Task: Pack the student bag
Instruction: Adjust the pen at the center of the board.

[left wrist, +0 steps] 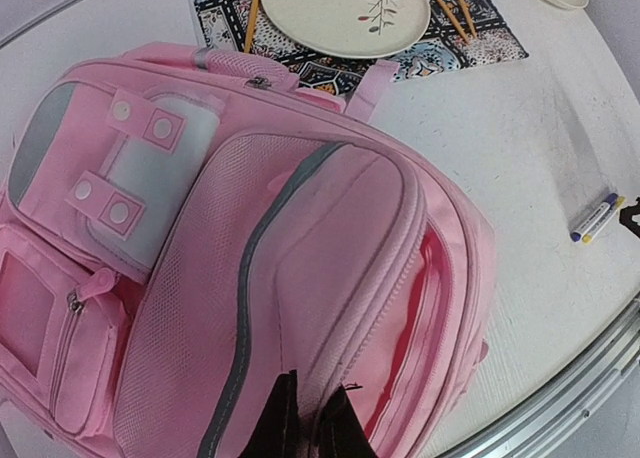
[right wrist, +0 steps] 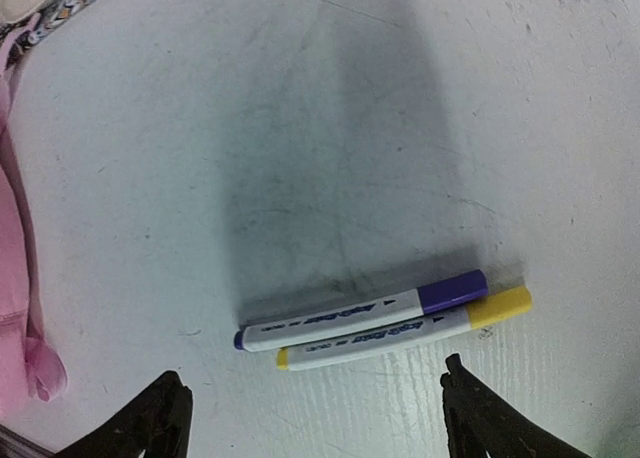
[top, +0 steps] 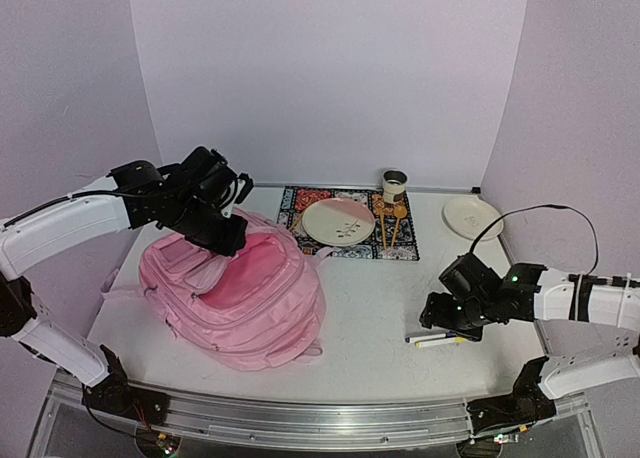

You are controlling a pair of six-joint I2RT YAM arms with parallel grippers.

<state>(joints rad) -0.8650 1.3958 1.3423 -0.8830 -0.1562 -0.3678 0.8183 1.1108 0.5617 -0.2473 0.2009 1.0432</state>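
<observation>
markers [right wrist: 350,318] and plate [top: 338,221] near student bag [top: 250,298]

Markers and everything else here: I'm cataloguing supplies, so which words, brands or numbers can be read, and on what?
On the purple-capped marker: dark print along the white barrel, too blurred to read.
On the yellow-capped marker: similar print, also unreadable.
On the student bag: no text visible.

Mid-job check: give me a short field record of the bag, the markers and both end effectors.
student bag: lying on the table, main zip open
left end effector: shut on the bag's fabric beside the opening
right end effector: open, hovering over the markers
purple-capped marker: on the table, outside the bag
yellow-capped marker: alongside the purple one, touching it
</observation>
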